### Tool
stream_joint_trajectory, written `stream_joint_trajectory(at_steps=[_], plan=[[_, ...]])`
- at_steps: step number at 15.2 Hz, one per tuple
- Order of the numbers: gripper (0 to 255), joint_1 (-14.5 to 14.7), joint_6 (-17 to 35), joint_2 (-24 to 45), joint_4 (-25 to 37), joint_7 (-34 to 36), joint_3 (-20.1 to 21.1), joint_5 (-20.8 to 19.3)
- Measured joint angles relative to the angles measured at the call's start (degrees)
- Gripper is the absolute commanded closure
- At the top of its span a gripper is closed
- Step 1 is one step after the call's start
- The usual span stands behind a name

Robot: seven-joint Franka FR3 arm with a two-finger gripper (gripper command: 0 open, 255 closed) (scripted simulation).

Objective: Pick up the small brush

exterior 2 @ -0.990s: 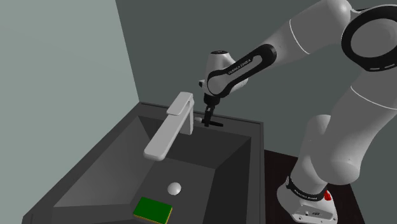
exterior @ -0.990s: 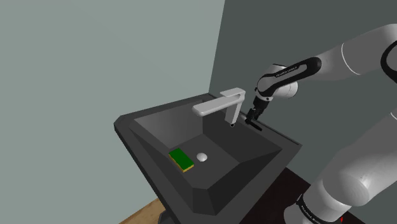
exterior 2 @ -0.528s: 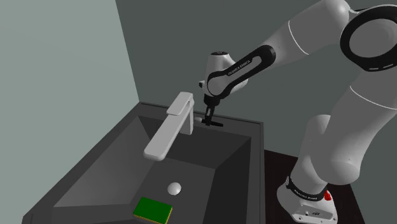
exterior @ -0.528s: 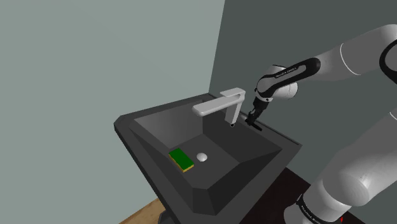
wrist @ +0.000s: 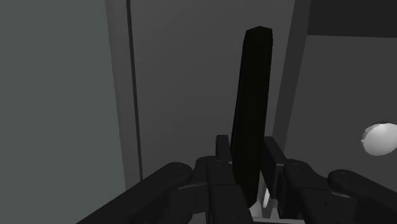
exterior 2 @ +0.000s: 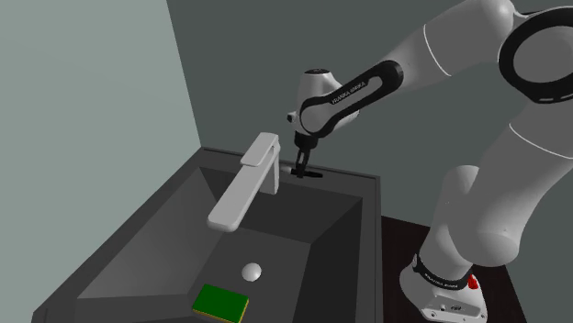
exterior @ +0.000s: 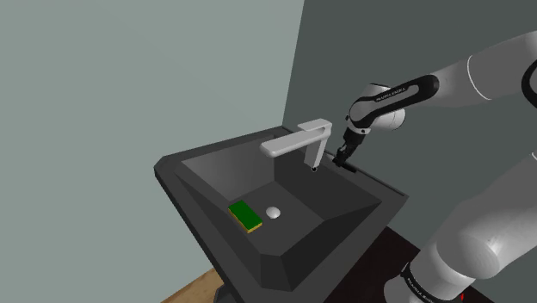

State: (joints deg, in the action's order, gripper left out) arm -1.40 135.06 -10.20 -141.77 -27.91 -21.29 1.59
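Note:
The small brush (wrist: 251, 108) is a slim black stick, clasped between my two fingers and pointing away from the hand. My gripper (exterior: 343, 158) is shut on it just above the back rim of the dark sink (exterior: 185, 163), right beside the faucet's base. In the second exterior view the brush (exterior 2: 309, 176) hangs crosswise under the gripper (exterior 2: 301, 168), a little above the rim.
A pale grey faucet (exterior: 297, 142) reaches out over the basin close to my hand. A green sponge (exterior: 245, 216) and a white drain (exterior: 274, 211) lie on the basin floor. Grey walls stand close behind the sink. My stand's base (exterior 2: 445, 294) is on dark floor.
My gripper has risen slightly with the brush in it, and the forearm has lifted a little. The sponge and faucet have not moved.

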Motion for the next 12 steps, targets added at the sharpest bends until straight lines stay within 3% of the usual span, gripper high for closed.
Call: stream_joint_trajectory(at_steps=[12], plan=[[255, -0.5, -9.5, -5.1, 4.7, 2.3, 1.1, -2.2]])
